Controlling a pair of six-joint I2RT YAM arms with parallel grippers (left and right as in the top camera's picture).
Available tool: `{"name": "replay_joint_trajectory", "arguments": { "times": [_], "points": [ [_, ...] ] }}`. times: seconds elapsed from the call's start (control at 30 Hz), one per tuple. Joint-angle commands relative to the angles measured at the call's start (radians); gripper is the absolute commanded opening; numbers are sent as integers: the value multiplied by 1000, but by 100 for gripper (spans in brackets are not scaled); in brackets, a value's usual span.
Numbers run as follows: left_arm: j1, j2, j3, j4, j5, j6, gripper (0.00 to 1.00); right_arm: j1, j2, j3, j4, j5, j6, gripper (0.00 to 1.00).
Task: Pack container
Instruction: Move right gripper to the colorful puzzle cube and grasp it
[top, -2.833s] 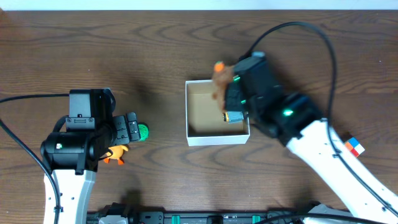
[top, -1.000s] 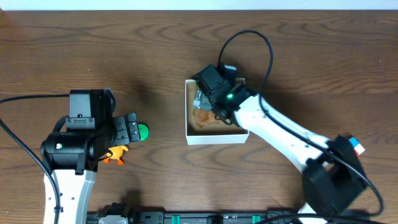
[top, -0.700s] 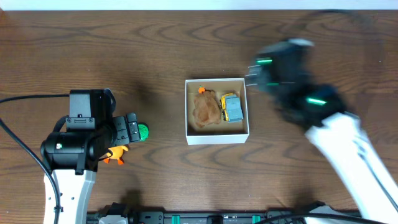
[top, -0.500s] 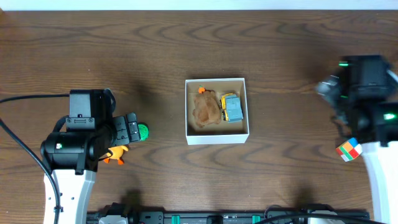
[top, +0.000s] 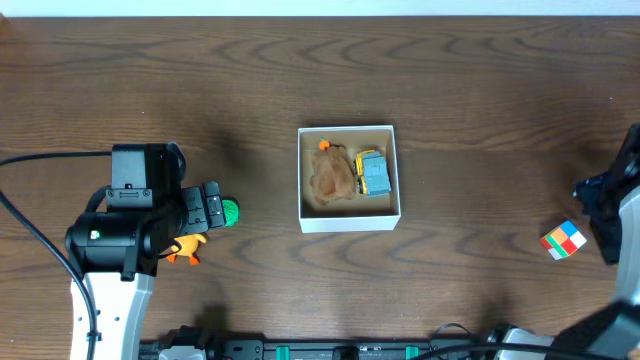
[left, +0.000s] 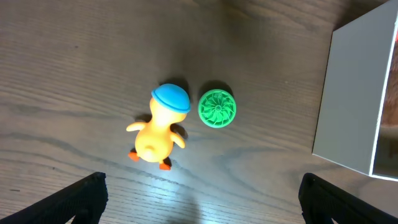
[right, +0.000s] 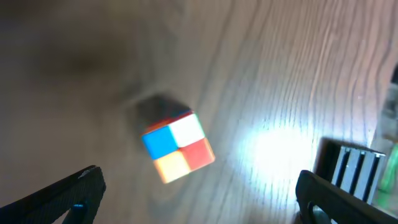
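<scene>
The container (top: 350, 221), a white-walled square box, sits mid-table and holds a brown plush toy (top: 331, 178) and a yellow-grey toy car (top: 372, 173). My left gripper (left: 202, 199) hangs open over a yellow duck (left: 159, 127) with a blue cap and a green ribbed disc (left: 217, 108), touching neither. The container's white wall (left: 345, 99) shows to their right. At the far right my right gripper (right: 199, 199) is open above a multicoloured cube (right: 178, 146), which lies ahead of the fingertips, blurred, with nothing between the jaws.
In the overhead view the duck (top: 186, 247) and the green disc (top: 230, 211) lie beside the left arm, and the cube (top: 563, 239) lies near the right edge by the right arm (top: 610, 205). My black right gripper is right of the cube.
The right arm left the brown toy in the container and swung away to the far right, over the cube. The left arm has not moved.
</scene>
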Motion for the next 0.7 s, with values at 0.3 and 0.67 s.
{"name": "replay_joint_trajectory", "arguments": {
  "times": [0.3,0.67],
  "points": [
    [5,2,16,-2,-1,-5,98,-53,171,-85,171,-80,-237,99],
    [5,2,16,-2,-1,-5,98,-53,215,-91,209,-163,-356,99]
  ]
}}
